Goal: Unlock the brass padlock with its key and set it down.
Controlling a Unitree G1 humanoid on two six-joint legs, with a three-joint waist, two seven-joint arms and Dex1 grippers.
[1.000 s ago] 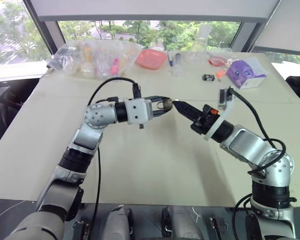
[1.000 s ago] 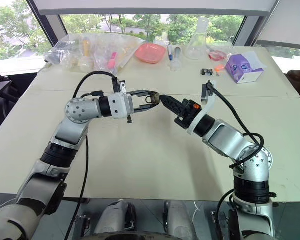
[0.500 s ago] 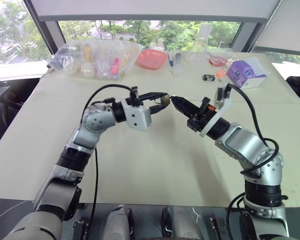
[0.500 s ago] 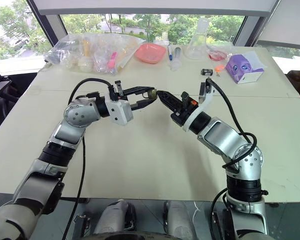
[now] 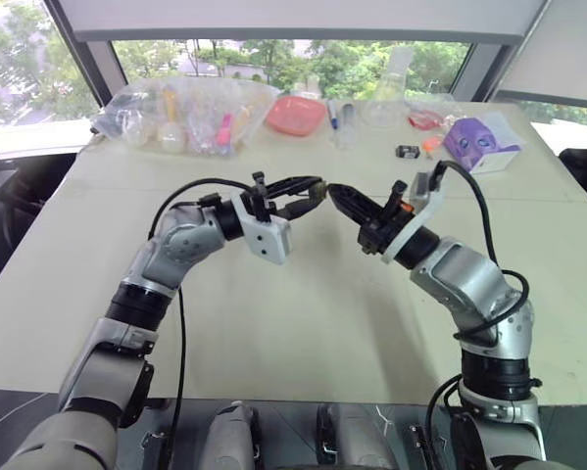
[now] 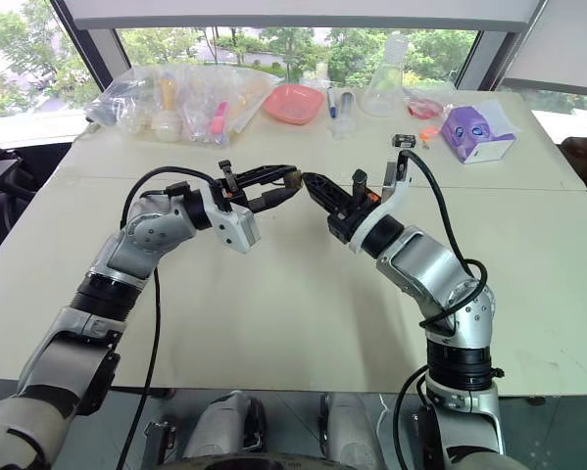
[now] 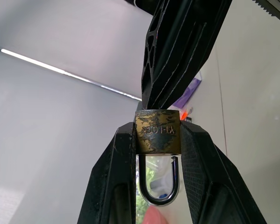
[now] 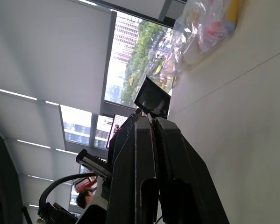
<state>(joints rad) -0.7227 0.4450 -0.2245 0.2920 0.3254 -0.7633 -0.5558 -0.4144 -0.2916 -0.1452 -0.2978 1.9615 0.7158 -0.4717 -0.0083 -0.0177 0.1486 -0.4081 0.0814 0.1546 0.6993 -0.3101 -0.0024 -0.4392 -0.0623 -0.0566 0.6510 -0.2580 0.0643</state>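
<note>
In the left eye view, the brass padlock (image 5: 317, 189) is seen held up in the air above the table (image 5: 303, 323), pinched at the tip of the left end effector (image 5: 313, 190). The right end effector (image 5: 338, 193) is met tip to tip with it, and its fingers are pressed together. The key is too small to be made out here. At the far side of the table, a pile of clear plastic bags (image 5: 180, 116), a pink dish (image 5: 295, 114), a glass flask (image 5: 386, 98), a purple box (image 5: 479, 142) and a small black-and-white box (image 5: 407, 152) are laid well apart from the arms, so nothing is found in the way, and a bare spot is left below for the lock to be set down. In the left wrist view, the little gold body of the lock is squeezed on its two sides between the black fingers (image 7: 116, 172), with the silvery shackle (image 7: 157, 179) hung free between them. The lock is judged to be light, hard and smooth, so it could be slipped or twisted out easily; the flat sides are the best place for it to be held. In the right wrist view, the closed fingers (image 8: 147, 154) are shown with a thin bit of metal, likely the key, nipped at the tip.
</note>
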